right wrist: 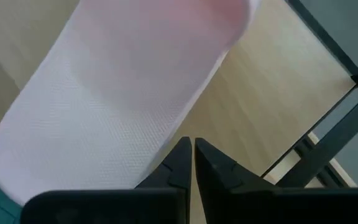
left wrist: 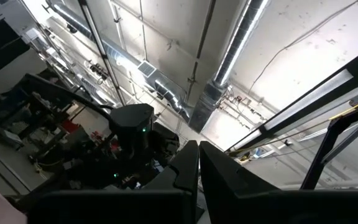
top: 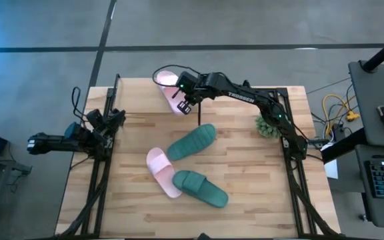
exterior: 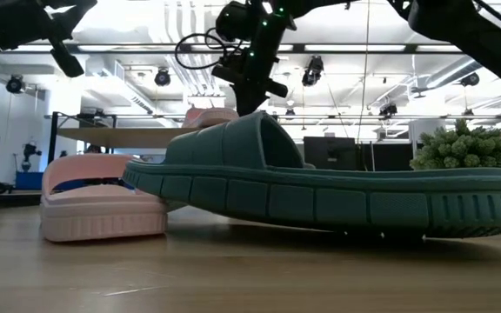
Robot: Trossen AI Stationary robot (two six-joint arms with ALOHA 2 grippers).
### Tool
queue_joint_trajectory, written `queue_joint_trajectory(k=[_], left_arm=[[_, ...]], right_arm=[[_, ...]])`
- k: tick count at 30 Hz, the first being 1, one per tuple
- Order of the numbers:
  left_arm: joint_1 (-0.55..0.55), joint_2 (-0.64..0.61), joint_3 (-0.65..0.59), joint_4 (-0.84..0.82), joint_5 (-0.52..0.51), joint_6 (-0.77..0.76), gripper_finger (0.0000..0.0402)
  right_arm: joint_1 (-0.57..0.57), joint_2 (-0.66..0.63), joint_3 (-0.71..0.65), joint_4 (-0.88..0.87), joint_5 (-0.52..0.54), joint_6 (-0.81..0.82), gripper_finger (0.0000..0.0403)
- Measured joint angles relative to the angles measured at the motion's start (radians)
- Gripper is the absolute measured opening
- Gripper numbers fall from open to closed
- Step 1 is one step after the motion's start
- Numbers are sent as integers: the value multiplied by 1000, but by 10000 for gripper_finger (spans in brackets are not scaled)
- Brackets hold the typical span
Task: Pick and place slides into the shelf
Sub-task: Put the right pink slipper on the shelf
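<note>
At the table's nine o'clock edge the left gripper (top: pixel 115 120) waits, its arm stretched out past the table side; in its own wrist view the two dark fingers (left wrist: pixel 188 168) lie pressed together with nothing between them, aimed up at the ceiling.

Near the table's centre, toward seven o'clock, a pale pink slide (top: pixel 163 172) lies flat; touching its five o'clock side is a dark green slide (top: pixel 201 188), and up at one o'clock from the pink one lies the second dark green slide (top: pixel 192 141), angled toward the middle. In the low view the near green slide (exterior: pixel 320 187) fills the foreground with the pink one (exterior: pixel 103 196) tucked against its toe.

At the table's twelve o'clock edge the shelf (top: pixel 199 107) shows mainly as a light-wood board left of the right gripper; the other pale pink slide (top: pixel 172 90) lies on its top, partly overhanging the far edge; the right gripper (top: pixel 184 101) hovers at that slide's five o'clock; its fingers (right wrist: pixel 182 162) are closed together, empty, just beside the slide's pale sole (right wrist: pixel 117 87).

A small green potted plant (top: pixel 267 127) sits at the table's three o'clock side.
</note>
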Motion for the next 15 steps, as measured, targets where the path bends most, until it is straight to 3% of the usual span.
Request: queue_joint_trajectory(k=[3, 7, 15], left_arm=[[0, 2, 0, 0, 0, 0, 2], [0, 2, 0, 0, 0, 0, 2], [0, 4, 0, -1, 0, 1, 2]], right_arm=[[0, 0, -20, 5, -13, -27, 13], [2, 0, -64, 46, -111, -52, 13], [30, 0, -91, 158, -129, -56, 13]])
